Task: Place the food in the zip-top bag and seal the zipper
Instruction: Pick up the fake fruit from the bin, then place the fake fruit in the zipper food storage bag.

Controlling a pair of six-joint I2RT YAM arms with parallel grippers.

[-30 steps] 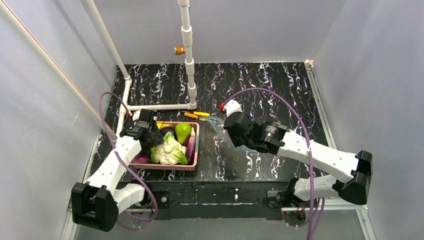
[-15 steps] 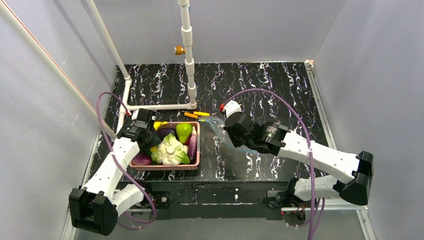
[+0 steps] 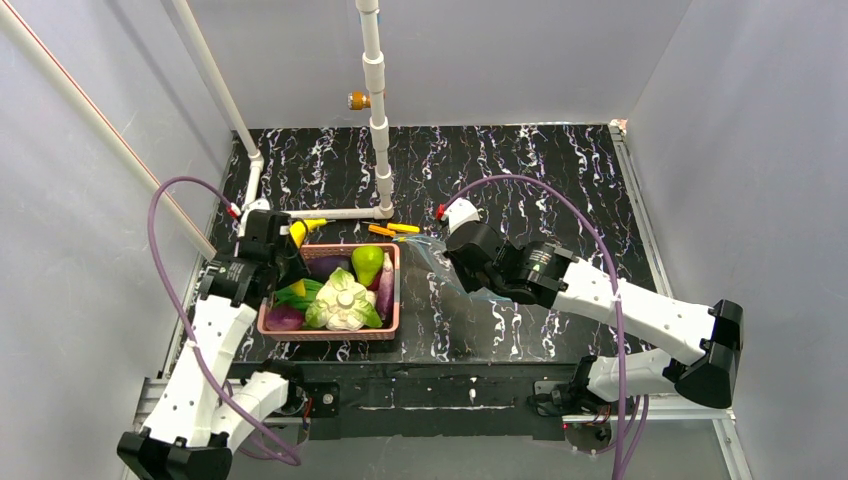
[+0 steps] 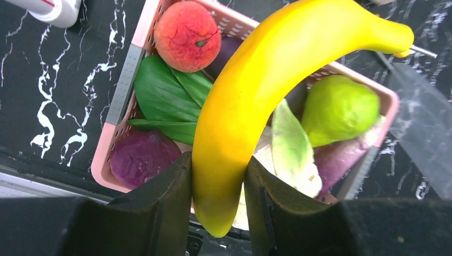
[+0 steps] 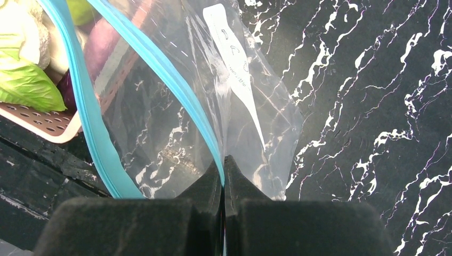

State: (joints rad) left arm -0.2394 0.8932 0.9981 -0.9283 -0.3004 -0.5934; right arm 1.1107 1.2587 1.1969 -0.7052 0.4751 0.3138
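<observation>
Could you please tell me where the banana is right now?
In the left wrist view the banana is clamped in the left gripper, held over the pink basket; in the top view it is by the basket's far-left corner.

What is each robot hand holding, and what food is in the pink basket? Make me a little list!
left gripper: shut on the banana, held clear of the basket
right gripper: shut on the bag, pinched at its blue zipper
bag: mouth open, no food inside yet
in basket: pear, peach, leafy head, purple pieces
</observation>
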